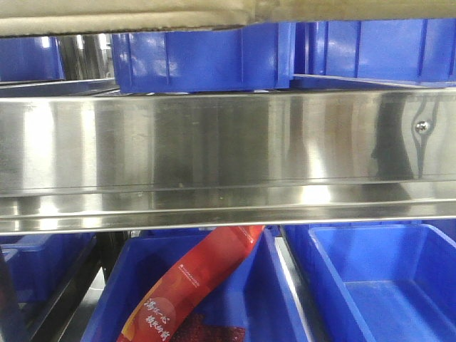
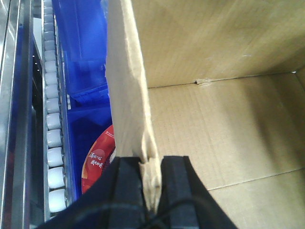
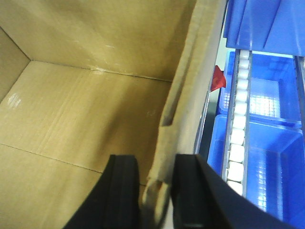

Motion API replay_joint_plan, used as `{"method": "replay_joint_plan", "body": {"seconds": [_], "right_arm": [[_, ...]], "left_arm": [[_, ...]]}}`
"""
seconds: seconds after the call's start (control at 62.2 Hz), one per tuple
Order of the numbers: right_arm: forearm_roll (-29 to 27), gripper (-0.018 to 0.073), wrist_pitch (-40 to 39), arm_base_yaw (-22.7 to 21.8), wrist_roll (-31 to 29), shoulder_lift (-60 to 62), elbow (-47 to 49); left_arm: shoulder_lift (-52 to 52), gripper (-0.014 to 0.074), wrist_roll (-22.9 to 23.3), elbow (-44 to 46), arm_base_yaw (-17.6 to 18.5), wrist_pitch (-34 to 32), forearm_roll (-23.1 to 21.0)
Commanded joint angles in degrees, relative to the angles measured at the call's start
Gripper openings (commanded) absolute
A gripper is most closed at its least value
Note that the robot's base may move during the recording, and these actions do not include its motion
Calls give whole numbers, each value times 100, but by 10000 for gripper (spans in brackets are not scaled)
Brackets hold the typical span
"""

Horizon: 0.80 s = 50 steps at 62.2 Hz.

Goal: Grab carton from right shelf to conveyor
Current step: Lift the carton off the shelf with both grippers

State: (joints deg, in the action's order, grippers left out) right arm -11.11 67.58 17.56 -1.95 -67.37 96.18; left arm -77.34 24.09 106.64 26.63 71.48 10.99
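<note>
The carton (image 2: 219,119) is a plain brown cardboard box, open at the top, and both wrist views look down into it. My left gripper (image 2: 151,167) is shut on the carton's left wall, whose edge is crumpled between the black fingers (image 2: 126,191). My right gripper (image 3: 155,164) is shut on the carton's (image 3: 86,109) right wall in the same way. In the front view only the carton's lower edge (image 1: 121,18) shows along the top, above the right shelf's shiny steel rail (image 1: 214,149). The conveyor is out of view.
Blue plastic bins (image 1: 206,57) sit on the shelf behind the rail, and more bins (image 1: 385,285) stand below it. One lower bin holds a red packet (image 1: 199,278). White roller tracks (image 2: 53,119) (image 3: 238,133) run beside the carton on both sides.
</note>
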Motion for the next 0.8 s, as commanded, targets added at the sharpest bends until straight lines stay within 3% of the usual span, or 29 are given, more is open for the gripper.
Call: {"method": "replay_joint_plan", "body": {"seconds": [0.0,0.787], "right_arm": [[-19,-69,-204,-20,-99,117,26],[-19,-69,-204,-20,-99,117,26]], "left_arm": [[41,-16,15,69,4,-152,123],[41,-16,15,69,4,-152,123]]}}
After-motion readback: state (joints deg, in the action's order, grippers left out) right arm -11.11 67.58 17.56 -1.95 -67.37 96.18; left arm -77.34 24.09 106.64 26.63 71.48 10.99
